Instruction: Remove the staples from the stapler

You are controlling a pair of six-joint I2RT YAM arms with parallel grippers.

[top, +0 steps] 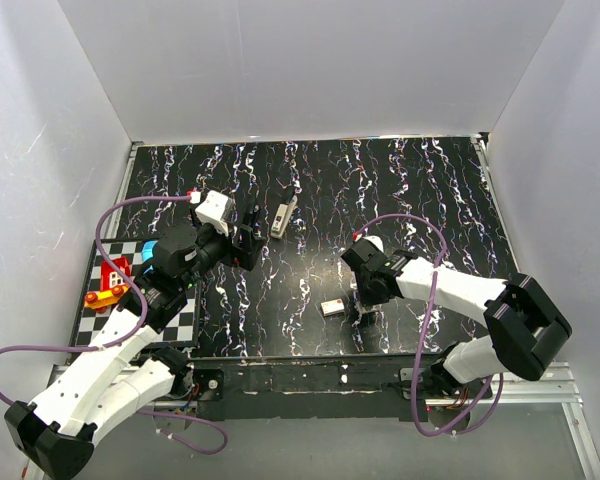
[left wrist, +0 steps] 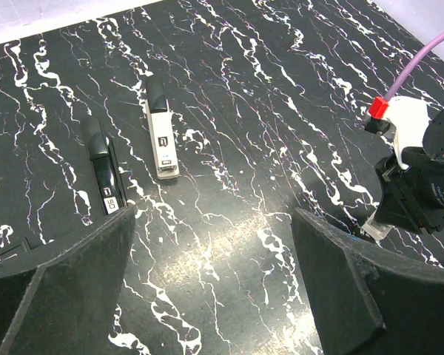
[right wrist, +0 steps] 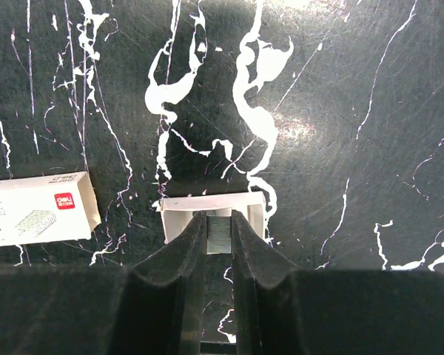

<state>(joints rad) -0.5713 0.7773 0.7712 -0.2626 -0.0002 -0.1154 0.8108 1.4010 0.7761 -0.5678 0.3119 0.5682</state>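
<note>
In the left wrist view a slim black stapler (left wrist: 103, 174) lies on the marbled table, just beyond my left finger (left wrist: 66, 288). A second, pale stapler with a dark end (left wrist: 160, 137) lies beside it and also shows in the top view (top: 283, 215). My left gripper (left wrist: 214, 281) is open and empty, well above bare table (top: 248, 240). My right gripper (right wrist: 218, 244) is shut on a silvery block of staples (right wrist: 218, 231), held at a small open white tray (right wrist: 211, 203). It stands near the front edge in the top view (top: 365, 312).
A white staple box (right wrist: 41, 208) lies left of the tray and also shows in the top view (top: 332, 307). A checkered mat (top: 185, 325) with red and blue toys (top: 110, 275) sits at the left edge. White walls enclose the table.
</note>
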